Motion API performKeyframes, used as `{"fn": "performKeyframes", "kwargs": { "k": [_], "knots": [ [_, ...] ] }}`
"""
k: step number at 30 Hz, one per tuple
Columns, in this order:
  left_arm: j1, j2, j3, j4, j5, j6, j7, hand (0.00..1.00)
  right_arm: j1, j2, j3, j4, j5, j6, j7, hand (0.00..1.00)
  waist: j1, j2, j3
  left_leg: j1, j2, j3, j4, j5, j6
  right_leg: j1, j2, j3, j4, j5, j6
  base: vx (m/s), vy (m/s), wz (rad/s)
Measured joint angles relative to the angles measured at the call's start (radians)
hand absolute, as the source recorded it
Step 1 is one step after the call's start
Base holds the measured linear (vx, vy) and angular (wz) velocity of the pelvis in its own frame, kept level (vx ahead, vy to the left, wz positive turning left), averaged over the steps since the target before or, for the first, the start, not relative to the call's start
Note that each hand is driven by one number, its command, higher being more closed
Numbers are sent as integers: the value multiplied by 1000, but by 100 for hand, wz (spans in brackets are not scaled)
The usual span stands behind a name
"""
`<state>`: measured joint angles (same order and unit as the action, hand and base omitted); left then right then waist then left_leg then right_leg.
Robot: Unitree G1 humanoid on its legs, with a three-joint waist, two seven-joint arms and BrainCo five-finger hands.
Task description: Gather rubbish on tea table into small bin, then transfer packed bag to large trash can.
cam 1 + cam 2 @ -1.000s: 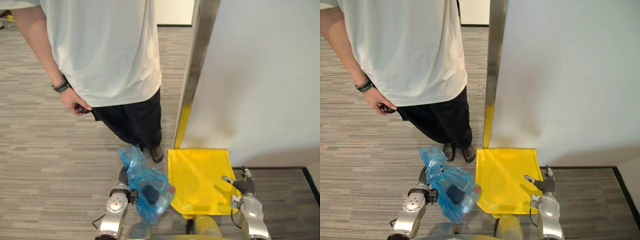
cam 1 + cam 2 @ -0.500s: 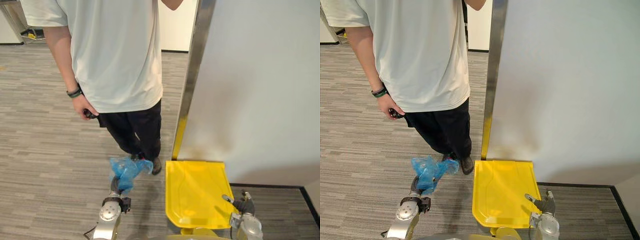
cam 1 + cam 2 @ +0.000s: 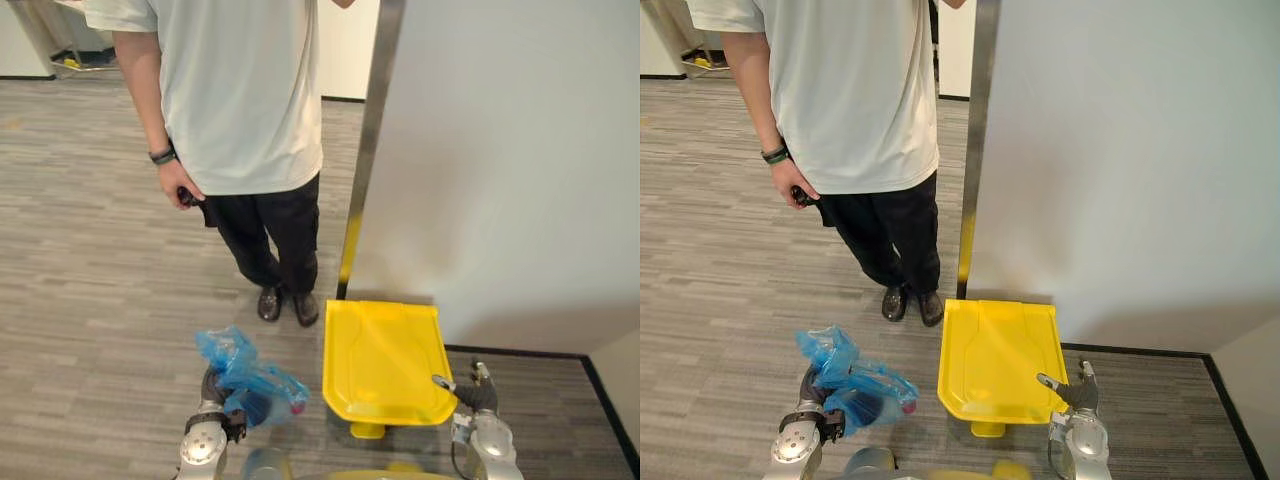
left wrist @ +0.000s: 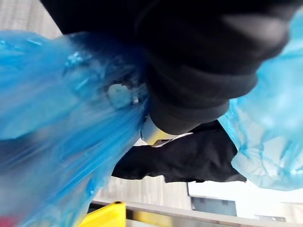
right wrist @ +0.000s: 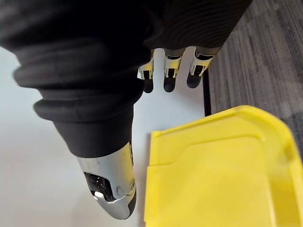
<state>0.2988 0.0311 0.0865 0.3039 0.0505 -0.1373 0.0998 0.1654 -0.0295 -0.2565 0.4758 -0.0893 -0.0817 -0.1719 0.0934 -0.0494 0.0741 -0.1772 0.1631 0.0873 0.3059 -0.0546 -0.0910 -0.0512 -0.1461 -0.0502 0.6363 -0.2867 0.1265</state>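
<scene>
A white wall panel [image 3: 500,150] takes up the 2 o'clock side, and a person [image 3: 250,100] in a pale shirt stands at 11 o'clock. The large trash can's yellow lid [image 3: 385,360] lies closed at 5 o'clock. The blue bag [image 3: 250,385] hangs at 7 o'clock, just left of the lid, its neck clenched in the left hand [image 3: 212,388]. The right hand [image 3: 472,393] hovers empty at the lid's near right corner, fingers straight and thumb spread.
</scene>
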Motion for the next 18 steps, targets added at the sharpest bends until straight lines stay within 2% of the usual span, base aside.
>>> {"fn": "performKeyframes", "kwargs": {
  "k": [1, 2, 3, 4, 5, 6, 7, 8, 9, 11, 12, 13, 14, 16, 18],
  "knots": [
    [9, -24, -12, 0, -2, -1, 0, 100, -16, -20, 3, 6, 0, -6, -3, 0, 5, 18, 1, -34, 20, 32, -46, 72, 20, 13, 27, -1, -124, -19, -30, -283, -177, -34],
    [3, -29, -26, 0, -4, -1, 2, 100, -42, -40, 4, 21, 1, -8, -2, 0, 2, 36, 13, -61, 34, 32, -69, 114, 8, 9, 44, -5, -178, -31, -40, -312, -211, -20],
    [-1, -29, -34, 0, -11, -1, 5, 100, -54, -50, 4, 29, 1, -9, -4, 0, 0, 47, 21, -70, 42, 29, -80, 136, -7, 5, 59, -8, -192, -35, -41, -297, -207, 9],
    [-8, -27, -45, 1, -21, -1, 13, 100, -73, -71, 1, 47, 3, -8, -5, 0, -14, 66, 31, -84, 51, 1, -140, 218, -49, -13, 77, -31, -212, -32, -46, -263, -162, 34],
    [-18, -25, -45, 2, -21, -2, 14, 100, -75, -76, 0, 57, 4, -8, -6, 0, -31, 61, 33, -80, 44, -12, -202, 278, -65, -14, 68, -49, -241, -24, -62, -248, -146, 45],
    [-33, -25, -46, 2, -22, -2, 14, 100, -75, -73, -3, 62, 4, -8, -9, 0, -35, 50, 43, -84, 44, -1, -168, 249, -66, -13, 63, -68, -265, -19, -88, -250, -128, 35],
    [-38, -24, -46, 2, -21, -2, 13, 100, -74, -77, -8, 62, 4, -8, -16, 0, -36, 53, 49, -87, 45, 17, -76, 168, -46, -14, 60, -77, -271, -6, -104, -222, -55, 23],
    [-37, -18, -46, 2, -21, -2, 13, 100, -66, -80, -12, 62, 4, -8, -24, 0, -46, 50, 49, -83, 43, 50, 24, 86, -29, -13, 51, -89, -273, 5, -106, -272, -9, 21],
    [-35, -10, -46, 6, -21, -3, 12, 100, -57, -82, -11, 63, 4, -8, -27, 0, -55, 44, 52, -53, 44, 87, 121, -2, 5, -13, 37, -93, -277, 15, -102, -250, 36, 19],
    [-39, -10, -46, 30, -21, -5, 11, 100, -52, -89, -11, 88, 4, -11, -28, 0, -59, 51, 48, 2, 45, 111, 156, -71, 13, -5, 28, -101, -310, 44, -84, -205, 118, 18],
    [-46, -10, -47, 51, -21, -6, 10, 100, -52, -96, -12, 110, 4, -12, -29, 0, -70, 56, 44, 28, 39, 118, 144, -94, 10, -2, 21, -112, -333, 64, -73, -185, 220, 42],
    [-51, -10, -48, 85, -21, -5, 9, 100, -54, -104, -22, 141, 4, -12, -29, 0, -86, 84, 27, 63, 28, 130, 34, -109, 4, -4, 22, -128, -373, 93, -46, -124, 217, 38],
    [-56, -5, -47, 100, -21, -5, 9, 100, -56, -101, -26, 154, 4, -12, -29, 0, -87, 86, 26, 74, 17, 134, -19, -102, -5, -7, 20, -128, -390, 107, -38, -85, 213, 26],
    [-58, 39, -58, 129, -19, -3, 8, 100, -56, -80, -21, 181, 5, -8, -22, 0, -83, 50, 28, 84, -46, 143, -111, -37, 20, 3, -11, -127, -482, 181, -18, -76, 213, 5],
    [-57, 51, -58, 137, -19, -2, 9, 100, -58, -81, -29, 181, 5, -9, -23, 0, -88, 49, 28, 89, -70, 138, -121, -29, 32, 21, -30, -130, -510, 201, -7, -89, 200, 17]
  ]
}}
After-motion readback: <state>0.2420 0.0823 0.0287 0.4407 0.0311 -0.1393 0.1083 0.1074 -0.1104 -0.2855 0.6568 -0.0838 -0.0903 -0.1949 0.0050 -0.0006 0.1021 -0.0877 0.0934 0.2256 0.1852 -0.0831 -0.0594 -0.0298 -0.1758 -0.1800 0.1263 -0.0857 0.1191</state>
